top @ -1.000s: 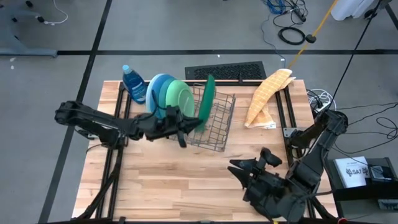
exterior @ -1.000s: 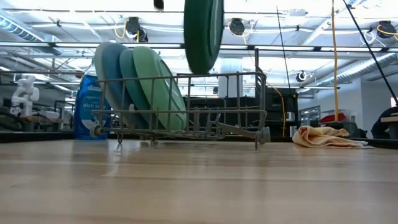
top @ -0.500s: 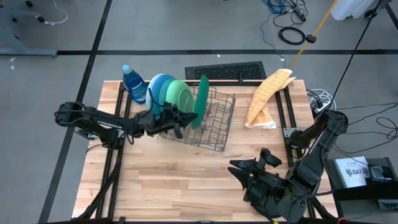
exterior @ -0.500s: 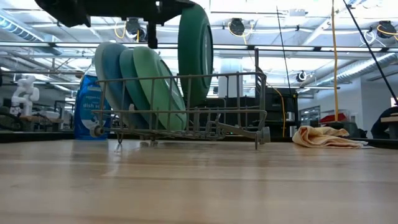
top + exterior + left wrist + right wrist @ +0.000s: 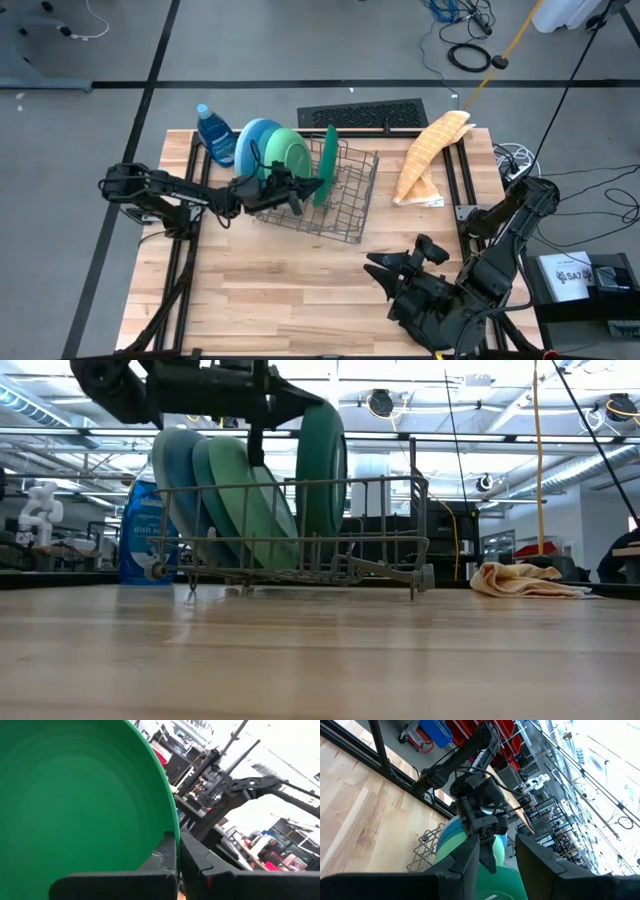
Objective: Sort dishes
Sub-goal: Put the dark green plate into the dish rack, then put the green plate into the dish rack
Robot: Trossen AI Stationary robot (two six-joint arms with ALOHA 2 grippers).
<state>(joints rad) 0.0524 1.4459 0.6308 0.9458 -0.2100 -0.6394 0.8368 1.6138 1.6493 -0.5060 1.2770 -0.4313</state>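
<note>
Lowered since a second ago, my left claw (image 5: 297,189) pinches the dark green plate (image 5: 325,165) into the rack (image 5: 350,195). Three plates (image 5: 270,150) stand racked; release remains.

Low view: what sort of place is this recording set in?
Probably a robotics lab or workshop, not a kitchen. Behind the wooden table with its wire dish rack are exposed ceiling ducts and lights, benches of equipment, and a small white robot figure.

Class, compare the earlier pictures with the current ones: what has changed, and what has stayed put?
The left hand, still shut on the dark green plate, has lowered it into the wire rack, nearer the other plates. Those plates, the soap bottle and the waiting right hand stayed put.
</note>
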